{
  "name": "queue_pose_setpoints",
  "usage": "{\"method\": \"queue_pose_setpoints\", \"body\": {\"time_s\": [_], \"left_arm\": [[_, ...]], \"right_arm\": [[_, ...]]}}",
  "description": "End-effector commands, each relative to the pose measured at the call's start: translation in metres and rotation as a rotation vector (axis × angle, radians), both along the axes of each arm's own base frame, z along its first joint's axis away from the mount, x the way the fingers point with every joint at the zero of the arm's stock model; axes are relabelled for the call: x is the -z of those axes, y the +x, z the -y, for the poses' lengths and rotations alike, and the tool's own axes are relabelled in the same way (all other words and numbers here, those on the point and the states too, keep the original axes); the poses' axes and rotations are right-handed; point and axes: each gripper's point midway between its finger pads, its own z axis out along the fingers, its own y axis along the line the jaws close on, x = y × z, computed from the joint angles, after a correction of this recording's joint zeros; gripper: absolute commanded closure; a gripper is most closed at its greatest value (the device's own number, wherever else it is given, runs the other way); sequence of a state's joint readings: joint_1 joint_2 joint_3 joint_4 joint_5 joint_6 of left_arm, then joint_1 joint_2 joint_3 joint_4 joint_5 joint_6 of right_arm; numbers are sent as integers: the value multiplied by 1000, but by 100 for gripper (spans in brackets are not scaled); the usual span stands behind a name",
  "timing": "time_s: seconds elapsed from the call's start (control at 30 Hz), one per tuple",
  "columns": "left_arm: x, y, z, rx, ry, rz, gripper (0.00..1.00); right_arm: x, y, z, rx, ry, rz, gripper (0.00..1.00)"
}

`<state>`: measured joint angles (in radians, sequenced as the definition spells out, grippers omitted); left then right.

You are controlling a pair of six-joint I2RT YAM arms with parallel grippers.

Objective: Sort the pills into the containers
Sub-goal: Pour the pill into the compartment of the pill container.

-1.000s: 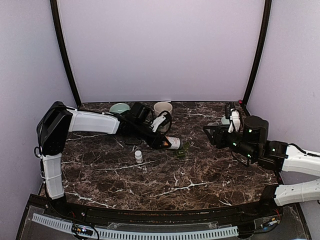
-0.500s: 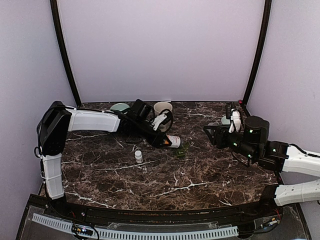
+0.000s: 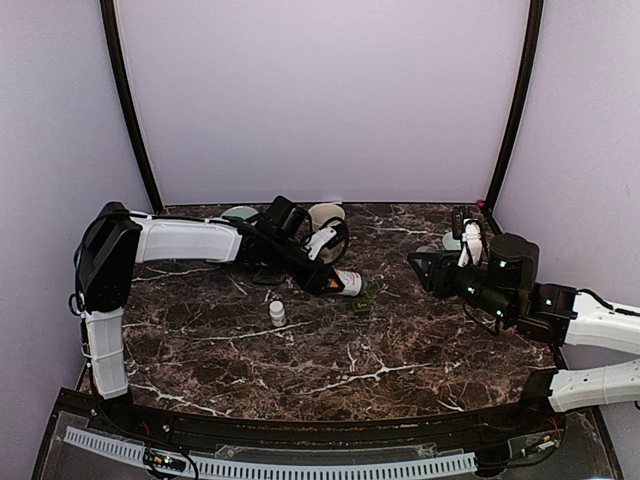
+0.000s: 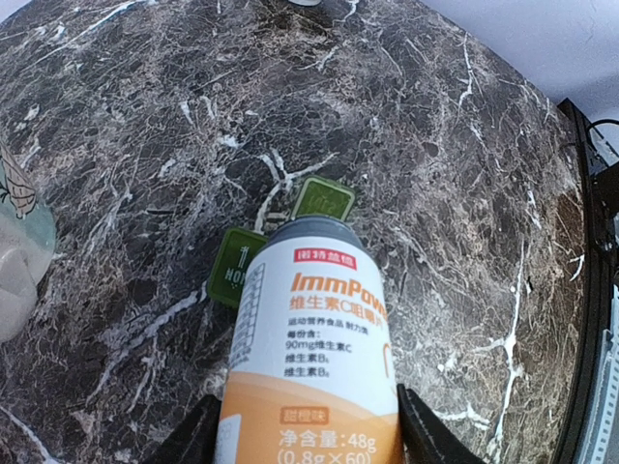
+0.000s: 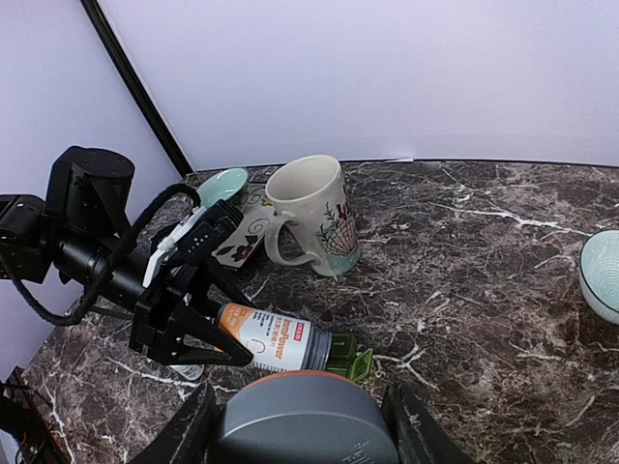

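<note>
Dark green pill box (image 3: pixel 362 300) mid-surface (image 3: pixel 400 350), well off all edges; bare marble in front and to right. Flat, square compartments, partly hidden beneath tilted orange-white bottle (image 4: pixel 314 329) pinched in left tool (image 4: pixel 309 440). Cream mug (image 5: pixel 309 208) behind. Right tool (image 5: pixel 300 430) clamped on grey, orange-rimmed round thing (image 5: pixel 300 416), near right edge.

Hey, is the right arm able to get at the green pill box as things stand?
Probably not. The right end effector is full, closed on a grey round object, and the left end effector holds a bottle tilted right over the pill box.
</note>
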<state>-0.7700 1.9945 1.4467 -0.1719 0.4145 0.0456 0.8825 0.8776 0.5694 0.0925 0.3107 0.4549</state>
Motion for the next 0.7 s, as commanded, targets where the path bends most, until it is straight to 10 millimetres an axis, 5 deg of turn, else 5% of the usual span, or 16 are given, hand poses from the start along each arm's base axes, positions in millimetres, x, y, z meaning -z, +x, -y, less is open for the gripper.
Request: {"method": "queue_pose_setpoints", "body": {"time_s": [0.0,0.67], "left_arm": [[-20,0,6,17,-11,41,100],[-15,1,7,14,31,39,100]], "right_arm": [[-11,1,2,10,50,31,87],[-10,0,2,9,54,29,87]]}}
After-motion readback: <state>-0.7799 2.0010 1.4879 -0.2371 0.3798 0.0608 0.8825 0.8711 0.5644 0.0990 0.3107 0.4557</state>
